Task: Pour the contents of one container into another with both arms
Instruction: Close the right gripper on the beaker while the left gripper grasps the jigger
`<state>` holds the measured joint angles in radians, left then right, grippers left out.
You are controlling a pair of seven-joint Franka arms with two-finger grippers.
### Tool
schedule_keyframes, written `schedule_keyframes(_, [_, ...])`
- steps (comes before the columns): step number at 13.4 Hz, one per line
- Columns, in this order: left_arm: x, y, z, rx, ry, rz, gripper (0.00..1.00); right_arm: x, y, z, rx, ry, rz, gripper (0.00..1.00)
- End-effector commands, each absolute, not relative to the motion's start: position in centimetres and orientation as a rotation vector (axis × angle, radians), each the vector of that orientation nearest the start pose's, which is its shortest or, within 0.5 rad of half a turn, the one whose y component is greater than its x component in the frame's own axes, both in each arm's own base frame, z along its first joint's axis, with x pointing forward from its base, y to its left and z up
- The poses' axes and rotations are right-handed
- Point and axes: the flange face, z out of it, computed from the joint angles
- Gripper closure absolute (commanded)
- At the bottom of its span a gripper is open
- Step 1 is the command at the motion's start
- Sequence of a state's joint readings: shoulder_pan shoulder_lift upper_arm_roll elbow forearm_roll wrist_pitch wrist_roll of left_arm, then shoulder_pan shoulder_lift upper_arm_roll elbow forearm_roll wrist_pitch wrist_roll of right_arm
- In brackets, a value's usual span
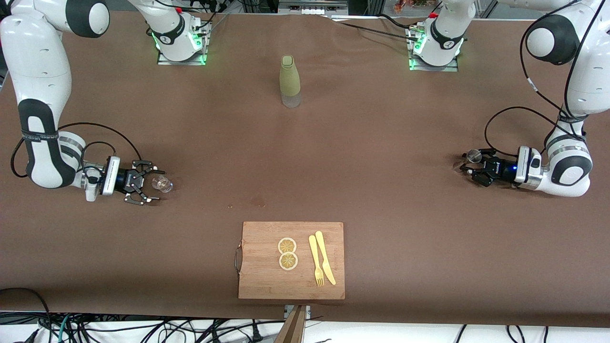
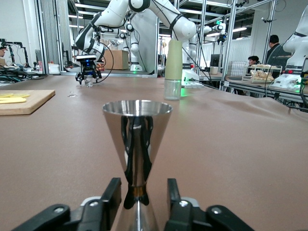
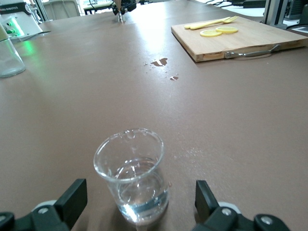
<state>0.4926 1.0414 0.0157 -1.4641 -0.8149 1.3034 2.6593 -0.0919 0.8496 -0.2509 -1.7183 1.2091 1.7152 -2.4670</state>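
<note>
Left claw (image 2: 139,202) closes around the steel jigger (image 2: 137,144); right claw (image 3: 137,204), wide open, should center on the glass (image 3: 131,171) first.

A wooden cutting board (image 1: 291,259) with a metal handle (image 1: 237,257) lies at six o'clock on the brown table (image 1: 381,190). On it sit two lemon slices (image 1: 287,253), with a yellow fork (image 1: 315,261) and yellow knife (image 1: 325,257) at their three o'clock. Small wet spots (image 1: 257,202) mark the table at the board's twelve o'clock
</note>
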Motion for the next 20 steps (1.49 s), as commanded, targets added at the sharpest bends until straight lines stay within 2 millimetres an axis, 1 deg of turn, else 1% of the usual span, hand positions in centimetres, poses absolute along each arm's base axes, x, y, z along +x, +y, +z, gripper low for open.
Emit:
schedule_keyframes(1, [54.5, 19.9, 6.6, 1.136, -1.489, 0.934, 0.59, 59.5, -10.6, 8.6, -1.635, -1.393, -0.904, 0.0])
schedule_keyframes(2, [54.5, 19.9, 6.6, 1.136, -1.489, 0.932, 0.6, 59.4, -10.3, 8.3, -1.627, -1.392, -0.91, 0.0])
schedule_keyframes(4, [54.5, 19.9, 6.8, 1.135, -1.488, 0.935, 0.59, 59.3, -10.0, 8.1, -1.621, -1.391, -0.91, 0.0])
schedule_keyframes(6, [54.5, 19.9, 7.0, 1.131, -1.485, 0.935, 0.52, 59.4, -9.9, 8.1, -1.618, -1.39, -0.914, 0.0])
schedule_keyframes(7, [54.5, 19.8, 7.0, 1.131, -1.482, 0.936, 0.51, 59.4, -9.6, 8.0, -1.611, -1.388, -0.913, 0.0])
schedule_keyframes(11, [54.6, 19.6, 7.5, 1.113, -1.476, 0.942, 0.52, 59.2, -9.2, 7.5, -1.597, -1.386, -0.91, 0.0])
schedule_keyframes(12, [54.6, 19.6, 7.6, 1.109, -1.478, 0.943, 0.56, 59.2, -9.0, 7.4, -1.595, -1.38, -0.916, 0.0])
schedule_keyframes(13, [54.7, 19.5, 7.6, 1.107, -1.479, 0.944, 0.57, 59.1, -8.8, 7.2, -1.588, -1.374, -0.924, 0.0])
schedule_keyframes(14, [54.7, 19.5, 7.5, 1.107, -1.48, 0.945, 0.6, 59.1, -8.6, 7.1, -1.575, -1.379, -0.933, 0.01])
schedule_keyframes(15, [54.6, 19.6, 7.5, 1.108, -1.479, 0.944, 0.66, 59.1, -8.6, 7.0, -1.571, -1.382, -0.952, 0.03])
schedule_keyframes(16, [54.6, 19.6, 7.5, 1.109, -1.481, 0.943, 0.7, 59.1, -8.3, 6.9, -1.563, -1.39, -0.959, 0.1])
schedule_keyframes(17, [54.6, 19.6, 7.5, 1.109, -1.481, 0.943, 0.8, 59.1, -8.1, 6.8, -1.56, -1.392, -0.959, 0.15])
schedule_keyframes(18, [54.6, 19.6, 7.5, 1.109, -1.481, 0.943, 0.93, 59.1, -8.1, 6.7, -1.56, -1.39, -0.957, 0.18])
schedule_keyframes(19, [54.6, 19.6, 7.5, 1.109, -1.481, 0.943, 1.0, 59.1, -8.0, 6.7, -1.559, -1.391, -0.956, 0.23])
schedule_keyframes(20, [54.6, 19.6, 7.5, 1.11, -1.48, 0.944, 1.0, 59.1, -8.0, 6.6, -1.559, -1.39, -0.955, 0.26])
